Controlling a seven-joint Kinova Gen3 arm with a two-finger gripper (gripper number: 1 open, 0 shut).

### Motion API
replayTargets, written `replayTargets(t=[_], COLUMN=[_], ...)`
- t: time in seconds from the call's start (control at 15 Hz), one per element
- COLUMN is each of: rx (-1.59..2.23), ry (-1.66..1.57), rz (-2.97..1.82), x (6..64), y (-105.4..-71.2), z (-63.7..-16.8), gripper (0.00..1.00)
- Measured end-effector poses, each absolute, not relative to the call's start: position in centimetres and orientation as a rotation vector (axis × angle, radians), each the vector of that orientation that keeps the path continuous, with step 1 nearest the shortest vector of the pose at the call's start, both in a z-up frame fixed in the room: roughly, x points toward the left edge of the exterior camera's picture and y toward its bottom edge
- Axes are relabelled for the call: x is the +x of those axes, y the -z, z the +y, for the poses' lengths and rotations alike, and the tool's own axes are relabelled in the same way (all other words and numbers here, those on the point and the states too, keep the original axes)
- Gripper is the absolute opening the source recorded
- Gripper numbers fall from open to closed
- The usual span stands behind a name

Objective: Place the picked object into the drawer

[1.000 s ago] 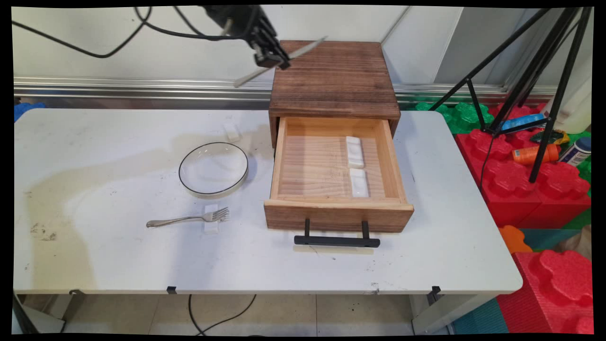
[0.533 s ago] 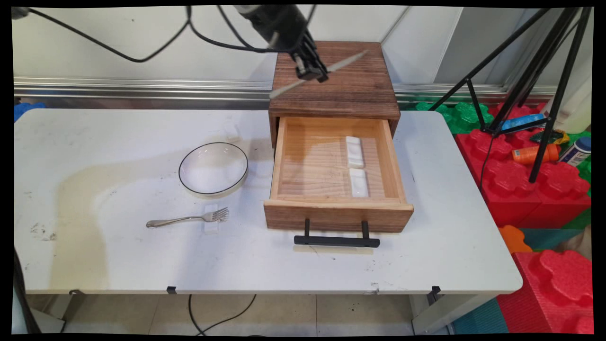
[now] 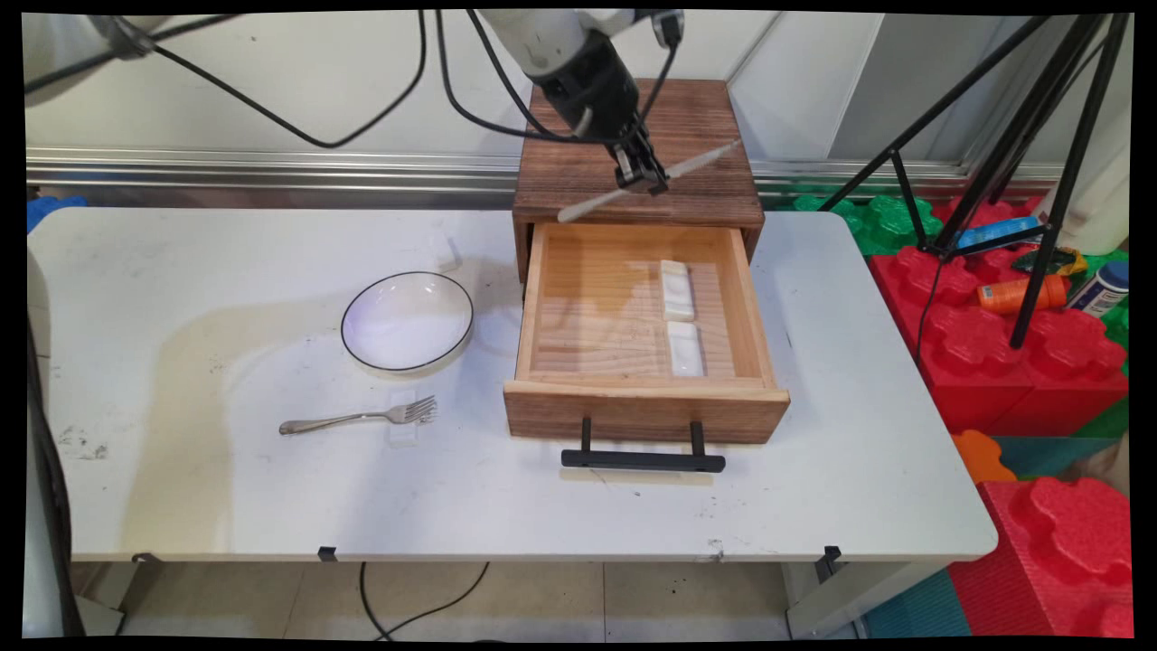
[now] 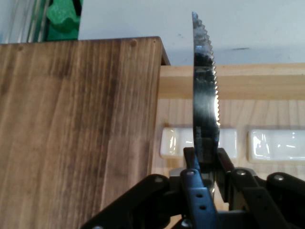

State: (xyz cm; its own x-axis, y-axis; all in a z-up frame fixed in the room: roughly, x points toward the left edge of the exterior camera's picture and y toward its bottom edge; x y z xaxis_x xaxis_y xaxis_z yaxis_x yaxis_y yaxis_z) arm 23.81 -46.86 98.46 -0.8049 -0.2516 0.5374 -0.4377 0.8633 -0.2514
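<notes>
My gripper (image 3: 644, 177) (image 4: 206, 164) is shut on a metal knife (image 3: 651, 172) with a serrated blade (image 4: 206, 100), held crosswise in the air. It hangs over the front edge of the dark wooden cabinet (image 3: 633, 149) (image 4: 71, 129), just above the back of its open drawer (image 3: 633, 316). Two white rests (image 3: 678, 289) (image 3: 685, 349) lie in the drawer's right half; in the hand view both white rests (image 4: 174, 142) (image 4: 276, 145) show beyond the blade.
A white plate (image 3: 407, 321) with a dark rim sits left of the drawer. A fork (image 3: 362, 419) lies in front of it, tines on a small white rest. The drawer's black handle (image 3: 644, 459) juts toward the near edge. A tripod (image 3: 1039, 172) and red foam blocks stand right.
The gripper has carried the knife to the right and downward, from left of the cabinet to over its front edge above the drawer.
</notes>
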Motion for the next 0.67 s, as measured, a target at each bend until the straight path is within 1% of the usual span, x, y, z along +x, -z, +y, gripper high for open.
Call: replayTargets(t=[0.4, 0.67], rx=[0.493, 0.479], ry=[-0.434, -0.401], rz=[-2.555, -2.563], x=[23.2, 23.3], y=[-94.2, -92.2], z=[-48.9, -49.6], gripper=[0.0, 0.0])
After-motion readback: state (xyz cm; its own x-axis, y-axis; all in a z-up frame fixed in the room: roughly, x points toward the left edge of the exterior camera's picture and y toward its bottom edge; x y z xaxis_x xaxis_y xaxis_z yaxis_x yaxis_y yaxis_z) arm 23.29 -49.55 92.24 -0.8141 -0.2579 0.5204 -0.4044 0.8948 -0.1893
